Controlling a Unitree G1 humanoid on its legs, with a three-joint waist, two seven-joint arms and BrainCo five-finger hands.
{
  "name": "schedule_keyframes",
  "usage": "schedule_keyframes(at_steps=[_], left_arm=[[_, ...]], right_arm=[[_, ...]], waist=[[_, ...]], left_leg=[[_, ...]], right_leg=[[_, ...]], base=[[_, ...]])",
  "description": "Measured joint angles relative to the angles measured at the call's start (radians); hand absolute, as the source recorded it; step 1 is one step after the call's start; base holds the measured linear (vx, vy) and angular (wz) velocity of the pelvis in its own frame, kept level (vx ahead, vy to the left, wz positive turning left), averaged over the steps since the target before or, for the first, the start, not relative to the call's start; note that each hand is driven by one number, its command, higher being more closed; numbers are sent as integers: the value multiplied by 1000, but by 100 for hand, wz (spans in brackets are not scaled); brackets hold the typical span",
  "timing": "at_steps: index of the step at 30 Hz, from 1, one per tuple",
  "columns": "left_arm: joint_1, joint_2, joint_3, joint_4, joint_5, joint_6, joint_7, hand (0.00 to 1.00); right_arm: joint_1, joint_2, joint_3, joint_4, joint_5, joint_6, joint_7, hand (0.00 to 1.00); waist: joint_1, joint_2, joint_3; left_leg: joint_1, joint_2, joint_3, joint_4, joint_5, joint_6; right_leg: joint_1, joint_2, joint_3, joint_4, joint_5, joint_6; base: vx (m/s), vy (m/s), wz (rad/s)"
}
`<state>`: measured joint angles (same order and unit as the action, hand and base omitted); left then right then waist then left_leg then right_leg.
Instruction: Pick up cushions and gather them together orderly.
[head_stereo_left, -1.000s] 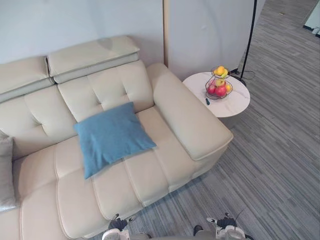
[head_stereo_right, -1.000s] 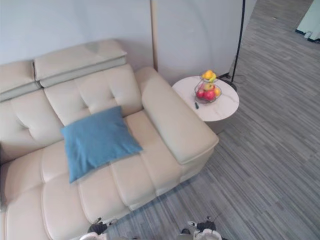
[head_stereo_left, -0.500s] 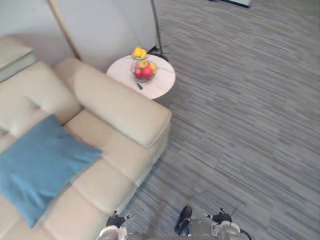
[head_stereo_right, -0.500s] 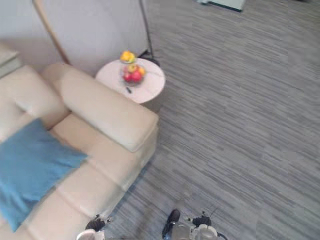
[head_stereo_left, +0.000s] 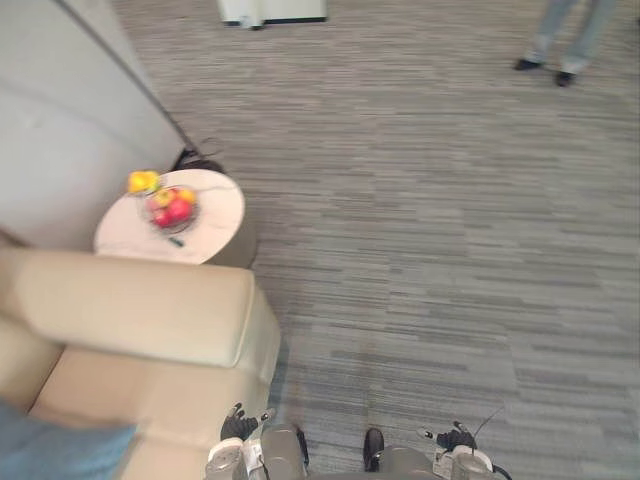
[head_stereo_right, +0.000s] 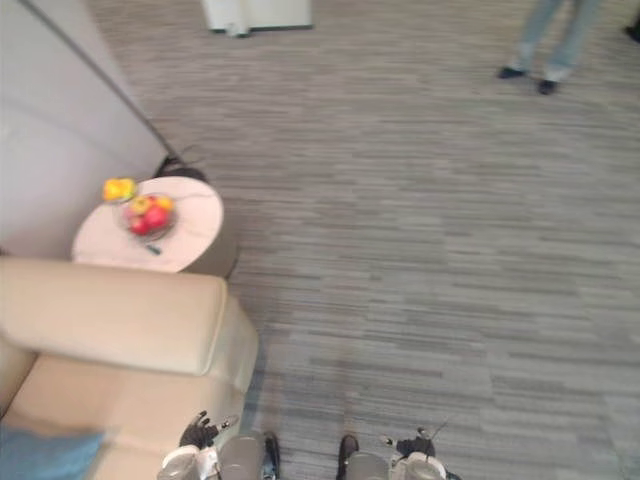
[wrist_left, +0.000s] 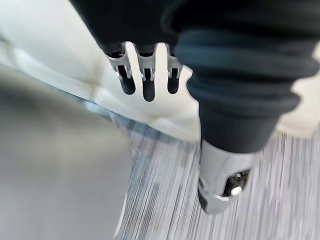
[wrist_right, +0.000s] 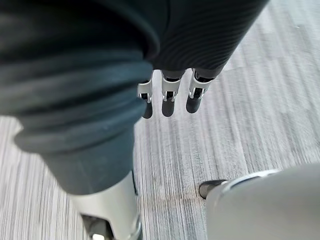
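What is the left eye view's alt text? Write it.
A cream sofa end, lower left, with a corner of a blue cushion on it. Beside it, a round table holding fruit; a person's legs far across the floor.

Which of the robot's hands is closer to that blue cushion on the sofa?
The left. Its left hand hangs by the sofa's front edge, a short way from the blue cushion; the right hand hangs farther off, over the carpet.

A: sofa (head_stereo_left: 130, 310) finish?
B: smooth, leather-like, slight sheen. The cushion (head_stereo_left: 45, 455) is matt blue cloth.
A: floor (head_stereo_left: 430, 250)?
B: matt grey carpet, fine streaked texture. The table (head_stereo_left: 218, 212) top is smooth, pale, stone-look.
A: hands?
B: left hand (wrist_left: 144, 75), right hand (wrist_right: 168, 95): glossy silver fingers, dark matt tips, matt ribbed covers.
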<state>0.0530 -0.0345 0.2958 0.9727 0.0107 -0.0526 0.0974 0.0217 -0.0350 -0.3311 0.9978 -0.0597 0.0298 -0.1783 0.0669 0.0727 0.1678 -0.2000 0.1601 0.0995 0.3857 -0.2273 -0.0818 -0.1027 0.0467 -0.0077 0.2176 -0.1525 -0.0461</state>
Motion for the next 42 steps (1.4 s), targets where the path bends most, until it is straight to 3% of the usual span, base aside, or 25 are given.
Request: schedule_keyframes(at_steps=[1,4,7,8,11,13,14,15,16,18,20,21,22,24,26,28,29,30,31,33,35,37,39,41,42], left_arm=[[4,6,0,2,1,1,0,0],[-3,40,-28,12,5,11,0,0],[-10,44,-52,23,4,20,8,0],[-9,48,-70,34,3,20,8,0],[-34,57,-129,64,-5,24,8,0],[-46,51,-132,82,-4,29,8,0],[-56,52,-152,86,-4,32,8,0],[-57,68,-167,97,-4,30,8,0],[-64,91,-175,107,-3,32,8,0],[-73,84,-178,107,10,33,7,0],[-75,66,-179,105,18,32,6,0],[-72,55,-179,107,25,34,5,0],[-68,48,-175,102,26,37,3,0],[-70,59,-175,84,24,35,4,0],[-66,58,-175,57,23,30,6,0],[-58,55,-164,28,14,17,7,0],[-58,51,-158,25,10,17,7,0],[-54,47,-155,20,4,16,8,0],[-49,50,-156,21,5,14,10,0],[-54,61,-157,20,6,12,12,0],[-60,67,-119,16,3,16,10,0],[-59,67,-100,19,3,18,12,0],[-50,70,-144,23,6,22,12,0],[-57,87,-174,36,5,23,13,0],[-64,92,-178,43,5,27,14,0]], right_arm=[[2,4,1,-2,2,-1,0,0],[30,34,0,-29,19,-4,-10,0],[21,34,1,-37,18,-3,-4,0],[11,30,1,-34,18,-4,-1,0],[-37,4,12,11,19,-4,2,0],[-62,-20,24,31,19,-5,2,0],[-71,-32,27,32,18,-10,0,0],[-71,-29,35,36,18,-11,0,0],[-60,-24,35,44,18,-12,-1,0],[-53,-37,24,54,19,-10,-1,0],[-40,-48,18,46,27,-12,-7,0],[-38,-47,18,47,30,-11,-14,0],[-31,-45,18,40,32,-11,-23,0],[-25,-32,18,42,38,-9,-31,0],[-25,-20,17,44,38,-6,-32,0],[-33,-17,15,41,40,-3,-37,0],[-32,-16,14,40,40,-3,-38,0],[-30,-14,10,42,40,-3,-38,0],[-25,-15,11,44,40,-3,-38,0],[-20,11,10,50,40,0,-38,0],[-17,39,-20,42,40,2,-37,0],[-19,47,-19,41,38,0,-36,0],[-20,43,-16,4,36,-4,-30,0],[-41,36,-10,-5,31,-3,-27,0],[-48,36,-10,-2,31,-4,-25,0]], waist=[[3,-5,-9],[-8,-60,-28],[-2,-64,-32],[-5,-62,-35],[-9,-29,-34],[-14,-6,-19],[-17,-1,-15],[-15,-15,-19],[-21,-43,-21],[-25,-18,-21],[-47,9,-8],[-46,24,8],[-45,25,18],[-27,11,30],[-7,9,29],[0,8,29],[1,6,30],[6,4,29],[17,-10,22],[11,-54,-5],[24,-75,-1],[42,-79,0],[37,-58,-3],[20,-57,6],[7,-70,10]], left_leg=[[7,-6,16,0,1,0],[74,-32,121,-36,-21,11],[149,-43,238,-72,-31,29],[159,-43,263,-76,-31,29],[224,-29,335,-133,-31,29],[292,-24,350,-172,-26,20],[326,-18,371,-185,-26,20],[342,-27,383,-183,-26,20],[362,-46,389,-165,-37,2],[337,6,376,-48,-39,-5],[273,77,346,202,-17,-6],[211,137,302,417,40,39],[160,166,273,555,15,87],[63,155,227,636,-48,77],[-31,121,205,547,-75,63],[-111,59,169,302,-70,54],[-117,32,142,198,-50,48],[-110,0,96,58,37,19],[-87,-28,87,31,90,31],[-79,-60,127,26,58,56],[-77,-54,156,105,22,90],[-33,-47,184,153,21,92],[120,-59,196,50,-41,122],[217,-77,198,-39,-92,102],[254,-83,201,-73,-92,102]], right_leg=[[-1,0,25,2,7,22],[-25,-54,45,73,-7,74],[-116,-108,-51,234,-50,112],[-137,-127,-121,252,-47,109],[-141,-188,-494,266,-25,36],[-178,-229,-590,411,-25,10],[-197,-235,-643,398,-80,-5],[-180,-226,-674,274,-40,-24],[-163,-216,-674,189,-10,-86],[-140,-172,-651,163,-21,-77],[-82,-125,-633,122,-38,-69],[-23,-99,-611,97,-53,-67],[20,-86,-582,93,-78,-65],[79,-87,-523,87,-110,-55],[108,-93,-461,68,-117,-44],[129,-111,-380,58,-131,-18],[139,-119,-350,58,-138,-1],[146,-130,-304,58,-155,31],[162,-139,-259,45,-159,56],[193,-168,-217,-51,-112,96],[226,-188,-191,-77,-59,118],[192,-208,-146,79,-40,139],[4,-275,-151,529,10,230],[-117,-337,-244,730,-48,175],[-149,-367,-310,730,-74,135]], base=[[264,268,-150],[271,228,-82],[299,112,-81],[274,33,-82],[323,-23,-92],[325,-106,-119],[280,-123,-103],[284,-126,-86],[392,-143,-86],[364,-142,-69],[251,-87,-42],[266,-23,-58],[321,10,-66],[265,42,-71],[248,86,-93],[358,216,-109],[427,298,-111],[369,274,-119],[418,234,-103],[565,219,-48],[519,231,-48],[383,190,-69],[378,125,-67],[462,20,-18],[486,-47,-6]])
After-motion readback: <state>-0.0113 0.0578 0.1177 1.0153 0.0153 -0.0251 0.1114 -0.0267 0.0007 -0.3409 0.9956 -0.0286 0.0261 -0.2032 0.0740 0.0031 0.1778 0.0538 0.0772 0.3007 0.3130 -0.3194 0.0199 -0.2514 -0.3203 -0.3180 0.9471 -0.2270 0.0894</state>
